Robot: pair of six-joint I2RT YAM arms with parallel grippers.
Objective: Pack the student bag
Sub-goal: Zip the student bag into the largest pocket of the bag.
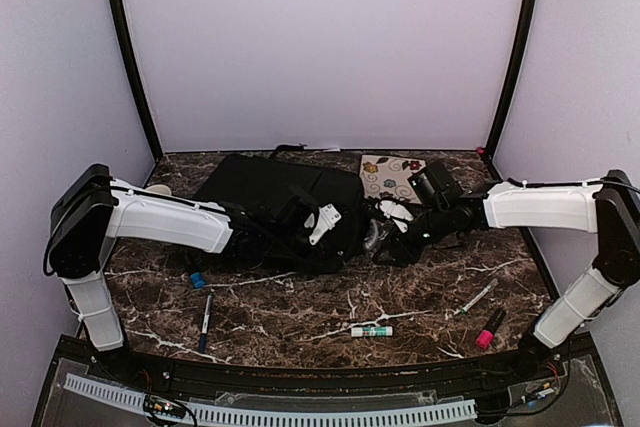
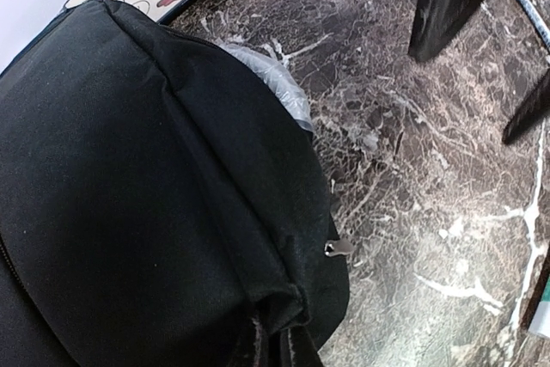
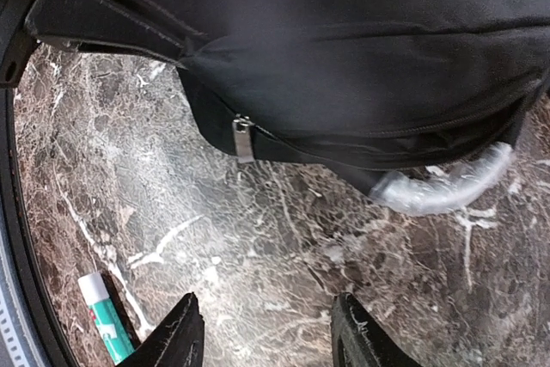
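both arms reach inward: left gripper (image 2: 277, 343) clamped on edge of the student bag (image 1: 270, 197); right gripper (image 3: 266, 333) fingers apart (holding nothing) above marble table (image 3: 258, 221).

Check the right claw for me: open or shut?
Open. In the wrist view, the right claw has its fingers standing apart, with only marble table showing between them.

Lit softly and evenly from overhead; shadows faint. Mild sheen on the marble table (image 1: 420, 297). Almost no detail in the black student bag (image 1: 265, 192); nearest fabric slightly blurred.
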